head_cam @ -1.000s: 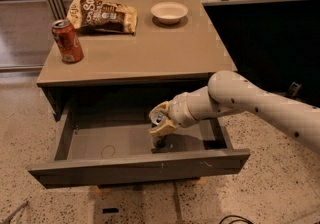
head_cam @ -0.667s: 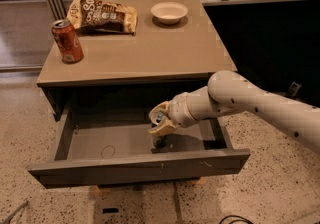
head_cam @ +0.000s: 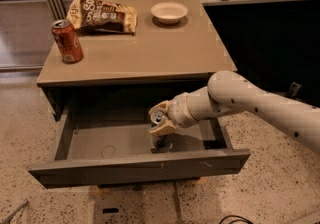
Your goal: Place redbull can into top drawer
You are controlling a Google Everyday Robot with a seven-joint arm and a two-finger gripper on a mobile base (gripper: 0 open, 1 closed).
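The top drawer (head_cam: 140,168) is pulled open below the table top. My gripper (head_cam: 160,119) reaches into it from the right, in the right half of the drawer. Its two tan fingers (head_cam: 162,129) are opening around the redbull can (head_cam: 159,138). The can stands upright with its silver top showing between the fingers. Its base is at or just above the drawer floor. The lower part of the can is dark and partly hidden by the fingers.
On the table top (head_cam: 145,53) stand a red soda can (head_cam: 67,41) at the left front, a chip bag (head_cam: 104,16) at the back left and a white bowl (head_cam: 169,12) at the back. The drawer's left half (head_cam: 105,143) holds nothing. The floor is speckled stone.
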